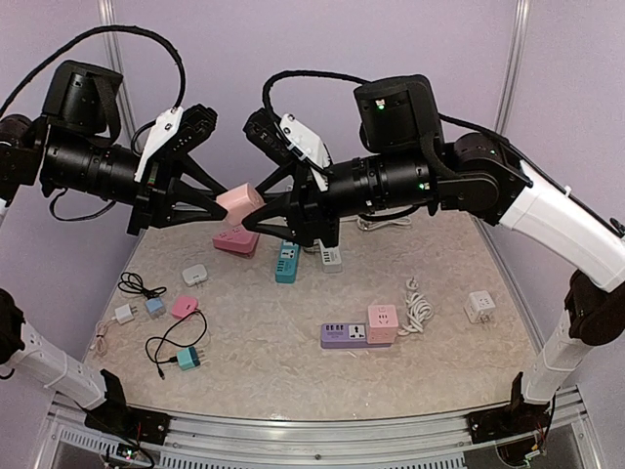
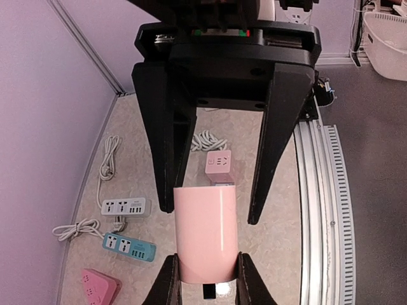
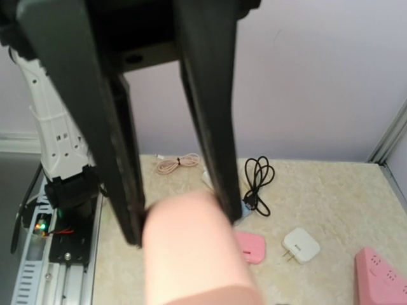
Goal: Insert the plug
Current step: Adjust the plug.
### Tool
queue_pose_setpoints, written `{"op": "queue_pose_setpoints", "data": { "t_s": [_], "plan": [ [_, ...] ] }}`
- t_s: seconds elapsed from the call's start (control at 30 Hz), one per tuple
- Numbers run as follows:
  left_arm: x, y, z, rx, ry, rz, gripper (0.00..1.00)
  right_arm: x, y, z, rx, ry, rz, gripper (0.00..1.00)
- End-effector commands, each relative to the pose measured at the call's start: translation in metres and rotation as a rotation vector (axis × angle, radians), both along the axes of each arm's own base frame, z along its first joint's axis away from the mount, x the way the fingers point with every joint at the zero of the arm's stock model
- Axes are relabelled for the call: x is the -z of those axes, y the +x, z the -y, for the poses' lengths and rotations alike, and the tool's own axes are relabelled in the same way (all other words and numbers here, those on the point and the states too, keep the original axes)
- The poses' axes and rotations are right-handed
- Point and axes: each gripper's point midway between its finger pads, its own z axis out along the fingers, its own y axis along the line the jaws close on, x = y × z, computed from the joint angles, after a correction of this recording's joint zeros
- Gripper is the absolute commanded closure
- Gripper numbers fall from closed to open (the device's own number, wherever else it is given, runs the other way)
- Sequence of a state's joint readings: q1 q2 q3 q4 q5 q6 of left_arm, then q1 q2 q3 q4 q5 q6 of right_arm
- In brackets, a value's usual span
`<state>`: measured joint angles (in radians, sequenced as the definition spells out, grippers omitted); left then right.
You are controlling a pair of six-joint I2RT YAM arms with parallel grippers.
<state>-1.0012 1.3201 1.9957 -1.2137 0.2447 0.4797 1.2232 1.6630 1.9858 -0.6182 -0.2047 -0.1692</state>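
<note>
Pink plug [image 1: 239, 201]: held mid-air, frame centre, above worktop [image 1: 293, 376]. Left claw [image 2: 206, 276] clamped on near end; right claw [image 2: 210, 213] jaws apart, straddling far end. Likely light, rigid, smooth plastic, slippery; grip flat sides, mid-body

Left arm [image 1: 88, 166] and right arm [image 1: 391, 181] are black with white links, black cables [image 1: 117, 29] looping off them, green lights [image 1: 422, 184]. The right pincer [image 2: 210, 213] has long, tapered black fingers [image 2: 166, 146].
</note>
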Motion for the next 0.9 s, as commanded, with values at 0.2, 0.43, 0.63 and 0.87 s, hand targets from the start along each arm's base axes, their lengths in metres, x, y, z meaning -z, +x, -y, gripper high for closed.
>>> {"op": "queue_pose_setpoints", "data": {
  "t_s": [0.2, 0.43, 0.63, 0.87],
  "plan": [
    [0.019, 0.000, 0.003, 0.013, 0.069, -0.002, 1.00, -0.001, -0.005, -0.003, -0.018, -0.002, -0.003, 0.59],
    [0.021, -0.001, 0.006, 0.020, 0.076, -0.004, 1.00, 0.001, -0.006, -0.002, -0.019, -0.012, -0.006, 0.75],
    [0.022, -0.002, 0.007, 0.024, 0.078, -0.006, 1.00, 0.006, -0.007, -0.003, -0.026, -0.028, -0.019, 1.00],
    [0.030, 0.019, -0.011, -0.096, 0.125, 0.056, 0.01, 0.044, 0.027, 0.014, 0.169, -0.200, -0.018, 1.00]
  ]
}}
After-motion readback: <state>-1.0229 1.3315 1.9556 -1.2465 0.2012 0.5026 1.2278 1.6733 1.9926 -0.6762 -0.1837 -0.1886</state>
